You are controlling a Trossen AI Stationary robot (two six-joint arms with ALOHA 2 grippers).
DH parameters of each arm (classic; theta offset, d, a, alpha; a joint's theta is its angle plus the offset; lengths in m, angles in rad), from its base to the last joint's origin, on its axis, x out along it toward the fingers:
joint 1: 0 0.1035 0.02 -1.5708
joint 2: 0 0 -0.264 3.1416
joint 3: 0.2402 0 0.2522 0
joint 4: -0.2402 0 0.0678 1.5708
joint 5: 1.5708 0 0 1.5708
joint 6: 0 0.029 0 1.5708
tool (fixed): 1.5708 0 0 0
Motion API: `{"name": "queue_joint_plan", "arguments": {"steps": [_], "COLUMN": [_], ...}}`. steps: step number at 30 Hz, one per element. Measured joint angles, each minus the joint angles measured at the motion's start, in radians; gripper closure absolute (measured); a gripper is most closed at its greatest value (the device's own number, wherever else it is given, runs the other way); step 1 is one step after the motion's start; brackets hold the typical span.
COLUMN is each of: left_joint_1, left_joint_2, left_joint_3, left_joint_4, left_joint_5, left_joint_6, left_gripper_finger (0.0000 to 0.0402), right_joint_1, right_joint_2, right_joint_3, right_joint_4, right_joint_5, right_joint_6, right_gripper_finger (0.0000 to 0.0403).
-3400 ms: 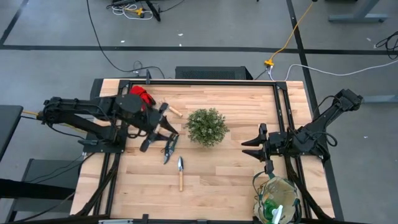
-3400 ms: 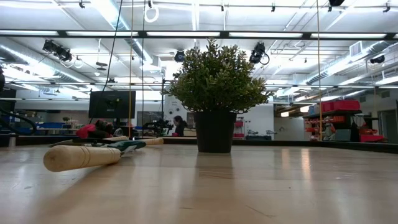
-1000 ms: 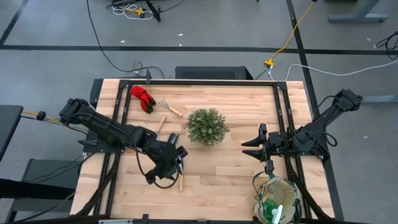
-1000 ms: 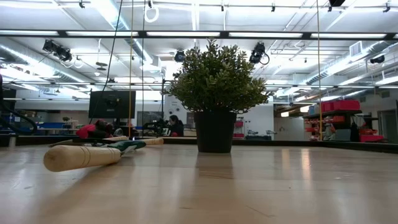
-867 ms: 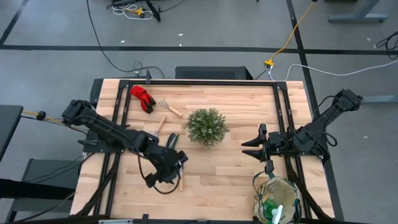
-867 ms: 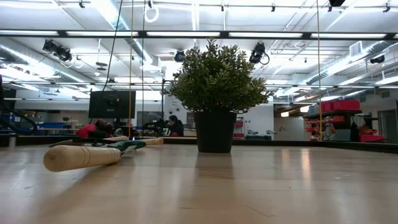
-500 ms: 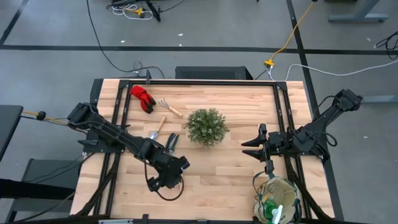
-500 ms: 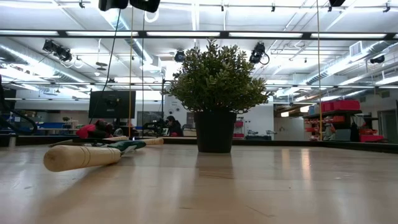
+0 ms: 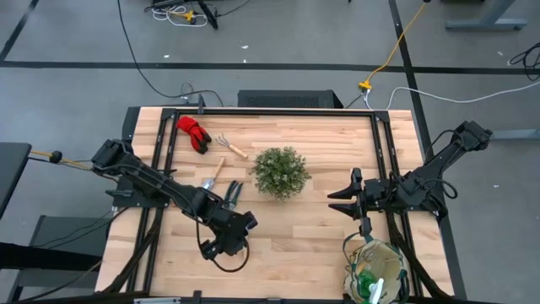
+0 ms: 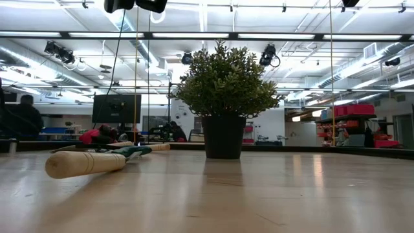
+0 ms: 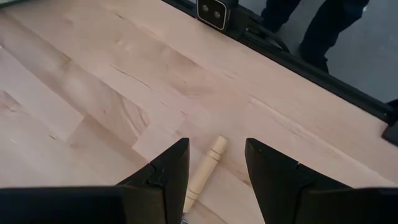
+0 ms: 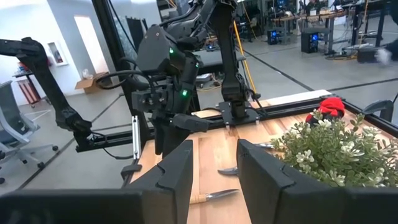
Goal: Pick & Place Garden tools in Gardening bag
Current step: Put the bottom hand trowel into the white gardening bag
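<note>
The left tool (image 11: 214, 168) hangs over the wooden-handled trowel (image 11: 205, 167) on the desk (image 9: 321, 236), fingers apart astride the handle, nothing gripped. The right tool (image 12: 214, 171) waits with fingers apart near the gardening bag (image 9: 375, 272) at the desk's corner.

Risks:
- The round handle may roll from an off-centre closure.
- A grip near the handle end may let the blade droop in transit.

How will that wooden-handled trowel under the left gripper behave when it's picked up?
The trowel's handle looks round and smooth, so it may roll or slip between the left gripper's open fingers. It seems solid wood, so it is probably stiff and fairly light.
</note>
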Motion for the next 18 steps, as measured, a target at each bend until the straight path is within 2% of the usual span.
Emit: {"name": "queue_joint_plan", "arguments": {"steps": [18], "left_joint_1": [-0.022], "left_joint_2": [0.037], "left_joint_3": [0.0], "left_joint_4": [-0.042], "left_joint_5": [0.008], "left_joint_6": [0.032], "left_gripper_finger": [0.0236], "right_joint_1": [0.0], "right_joint_2": [0.0], "right_joint_3": [0.0], "right_joint_4": [-0.003], "right_joint_5": [0.0], "right_joint_6": [0.008], "right_gripper_finger": [0.0279]}}
